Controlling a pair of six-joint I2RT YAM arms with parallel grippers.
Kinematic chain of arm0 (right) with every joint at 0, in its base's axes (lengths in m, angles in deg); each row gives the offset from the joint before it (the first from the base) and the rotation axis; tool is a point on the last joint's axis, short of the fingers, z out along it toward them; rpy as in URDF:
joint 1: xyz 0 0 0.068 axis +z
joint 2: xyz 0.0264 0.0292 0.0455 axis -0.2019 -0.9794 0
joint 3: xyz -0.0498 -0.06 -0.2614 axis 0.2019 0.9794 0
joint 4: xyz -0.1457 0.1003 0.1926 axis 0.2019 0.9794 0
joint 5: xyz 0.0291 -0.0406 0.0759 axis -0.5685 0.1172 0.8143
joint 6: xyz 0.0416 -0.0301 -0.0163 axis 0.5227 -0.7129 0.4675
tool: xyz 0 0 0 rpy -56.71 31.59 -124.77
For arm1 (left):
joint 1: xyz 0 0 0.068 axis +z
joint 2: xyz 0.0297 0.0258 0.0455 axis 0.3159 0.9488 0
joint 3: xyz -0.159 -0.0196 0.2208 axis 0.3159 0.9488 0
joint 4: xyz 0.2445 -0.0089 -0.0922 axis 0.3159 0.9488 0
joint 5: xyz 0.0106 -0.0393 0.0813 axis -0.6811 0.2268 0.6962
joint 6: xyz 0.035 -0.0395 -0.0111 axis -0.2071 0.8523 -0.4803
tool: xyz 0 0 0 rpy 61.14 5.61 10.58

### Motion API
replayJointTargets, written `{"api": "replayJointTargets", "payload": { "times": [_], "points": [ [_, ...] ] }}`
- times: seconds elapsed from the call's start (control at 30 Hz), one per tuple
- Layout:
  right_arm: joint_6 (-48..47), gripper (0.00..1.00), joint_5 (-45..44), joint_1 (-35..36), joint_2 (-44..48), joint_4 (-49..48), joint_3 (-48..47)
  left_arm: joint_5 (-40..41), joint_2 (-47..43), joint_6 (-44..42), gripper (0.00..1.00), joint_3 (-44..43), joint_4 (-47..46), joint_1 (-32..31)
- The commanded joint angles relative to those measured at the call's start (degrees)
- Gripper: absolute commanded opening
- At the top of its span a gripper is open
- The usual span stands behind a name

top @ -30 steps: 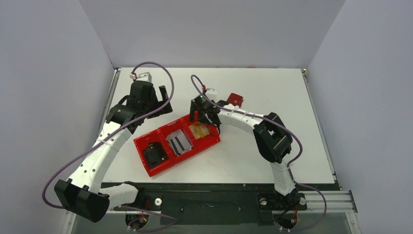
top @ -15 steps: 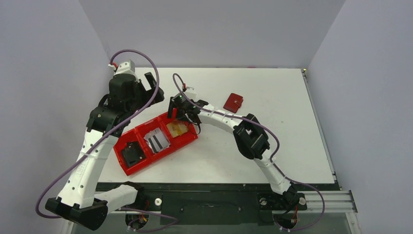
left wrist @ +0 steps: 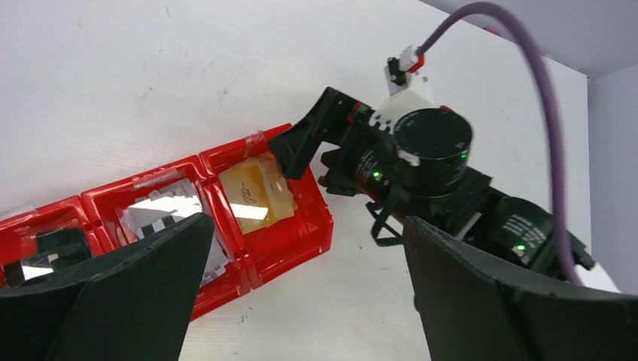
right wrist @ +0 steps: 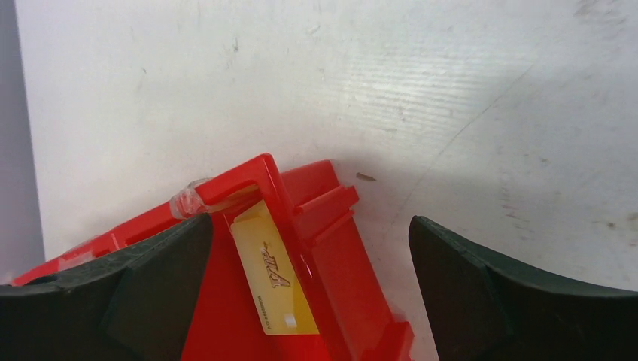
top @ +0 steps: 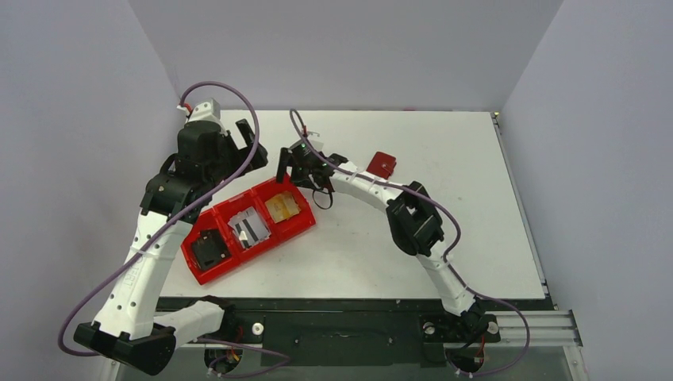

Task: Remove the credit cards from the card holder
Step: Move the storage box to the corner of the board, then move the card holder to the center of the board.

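Observation:
The card holder (top: 382,164), small and dark red, lies closed on the white table behind the right arm. Gold credit cards (top: 280,207) lie in the right end compartment of a bright-red tray (top: 214,274). They also show in the left wrist view (left wrist: 254,192), and one gold card (right wrist: 274,282) shows in the right wrist view. My right gripper (top: 292,168) hangs open at the tray's far right corner (right wrist: 263,169), holding nothing (right wrist: 308,219). My left gripper (top: 248,147) is open behind the tray and empty (left wrist: 305,223), looking down on the right gripper (left wrist: 305,143).
The tray's middle compartment holds black-and-white striped cards (top: 248,228), and its left one holds a black object (top: 209,248). Grey walls close in the table on the left, back and right. Purple cables loop over both arms.
The red tray has slid left. My right gripper moved left with it. The left arm rose.

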Motion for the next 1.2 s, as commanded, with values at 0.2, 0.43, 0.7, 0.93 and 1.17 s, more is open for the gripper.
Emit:
{"api": "replayJointTargets", "payload": {
  "times": [0.2, 0.43, 0.7, 0.93, 1.17],
  "points": [
    [-3.0, 0.98, -4.4, -10.4, 17.8, 0.6, 9.1, -0.9, -0.9, -0.5, 0.97, 0.1, -1.5, 0.5],
    [-6.4, 0.95, -12.5, -17.6, 20.9, 6.3, 14.7, -2.5, -0.7, -0.6, 0.97, 4.4, -3.2, 0.6],
    [-8.4, 0.87, -16.1, -22.8, 18.1, 9.6, 17.0, -4.4, -0.3, -0.3, 0.97, 7.5, -4.9, 0.6],
    [-9.3, 0.74, -15.9, -24.7, 13.0, 9.8, 14.1, -4.8, 0.0, -0.6, 0.97, 8.5, -5.0, 0.6],
    [-9.2, 0.61, -15.2, -26.1, 9.2, 10.3, 9.9, -5.0, -0.1, -0.6, 0.97, 9.0, -4.9, 0.6]
  ]
}}
